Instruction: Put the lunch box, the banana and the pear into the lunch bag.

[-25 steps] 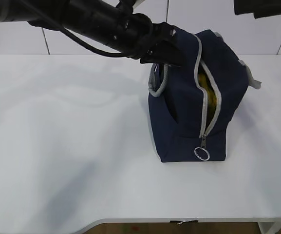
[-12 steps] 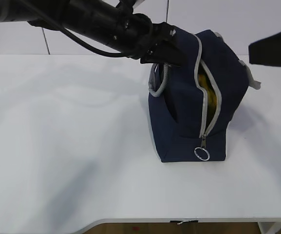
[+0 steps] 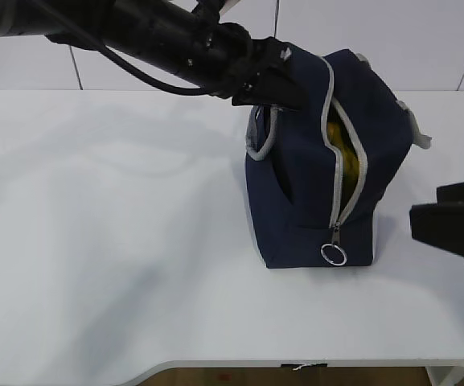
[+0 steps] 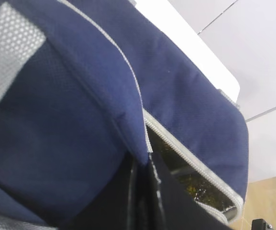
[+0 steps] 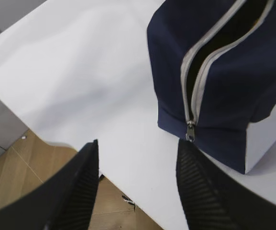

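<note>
While the right gripper [image 5: 135, 184] hung with its jaws well apart and nothing between them, it stood at the near right of the desk [image 3: 119, 241]. From it, the lunch bag [image 3: 320, 169] lay just to the left and slightly farther off, upright at desk centre-right, its zipper [image 3: 338, 205] running from the ring pull [image 3: 333, 254] at the near base up and away over the top. Through the parted opening something yellow [image 3: 340, 137] showed inside; whether banana or pear could not be told. Farther back, the left gripper [image 3: 284, 88] was clamped shut on the bag's upper far-left fabric.
</note>
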Available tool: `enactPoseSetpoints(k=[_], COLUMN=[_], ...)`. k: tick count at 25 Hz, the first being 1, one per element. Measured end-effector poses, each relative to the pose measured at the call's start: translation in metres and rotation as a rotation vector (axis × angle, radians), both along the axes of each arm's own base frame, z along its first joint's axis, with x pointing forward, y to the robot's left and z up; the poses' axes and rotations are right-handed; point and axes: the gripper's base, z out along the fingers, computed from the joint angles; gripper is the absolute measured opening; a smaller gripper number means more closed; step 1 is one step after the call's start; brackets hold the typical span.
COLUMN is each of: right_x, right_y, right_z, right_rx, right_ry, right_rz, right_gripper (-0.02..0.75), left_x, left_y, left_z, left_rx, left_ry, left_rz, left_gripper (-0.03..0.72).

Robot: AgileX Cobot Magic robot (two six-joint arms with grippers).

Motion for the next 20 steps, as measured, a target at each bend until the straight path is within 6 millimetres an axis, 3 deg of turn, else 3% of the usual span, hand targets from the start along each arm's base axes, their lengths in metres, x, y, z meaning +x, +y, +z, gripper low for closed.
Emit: enactPoseSetpoints(k=[8, 20], right_x=[-0.014, 0.002], right_y=[0.001, 0.002], right_z=[-0.037, -0.049], right_rx=[-0.061, -0.116], right_ry=[-0.041, -0.138], right_rz=[0.082, 0.125], right_gripper=[0.420, 0.420], left_x=[-0.001, -0.001], left_y=[0.000, 0.000], left_z=[0.000, 0.000], left_rx=[0.000, 0.000], left_ry=[0.003, 0.004], left_rz=[-0.005, -0.007], left_gripper=[0.003, 0.003])
